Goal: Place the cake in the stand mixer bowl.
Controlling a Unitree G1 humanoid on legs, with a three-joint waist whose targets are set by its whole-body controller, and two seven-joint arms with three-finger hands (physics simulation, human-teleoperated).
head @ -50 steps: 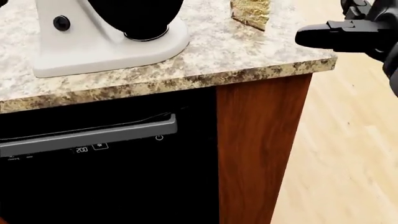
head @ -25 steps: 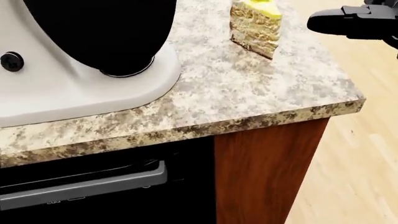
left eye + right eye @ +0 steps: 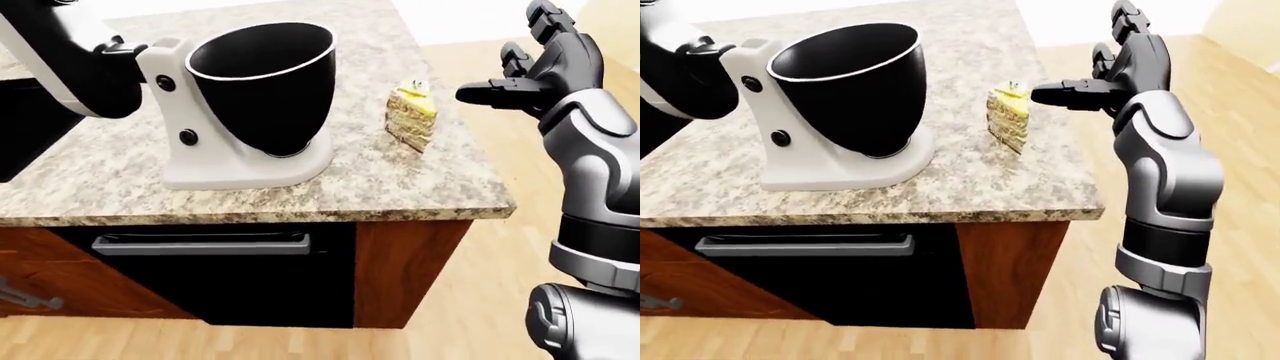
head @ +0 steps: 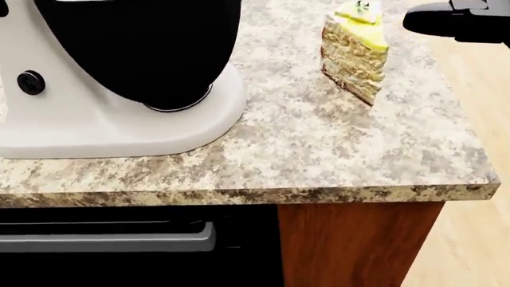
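Granite counter [image 3: 420,187]: cake [image 3: 411,117] beside mixer bowl [image 3: 262,82]; right hand [image 3: 545,71] fingers spread, near cake; left hand seemingly hidden.

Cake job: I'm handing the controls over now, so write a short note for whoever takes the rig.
Right hand: open, raised to the right of the cake, not touching.
Left hand: not visible.
Cake: upright on the counter, right of the stand mixer.
Bowl: on the mixer, nothing visible inside.
Done: nothing placed.
Left: grasp the cake, lift it into the bowl.

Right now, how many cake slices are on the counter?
1. The cake slice stands on the granite counter, right of the stand mixer bowl, apart from it.
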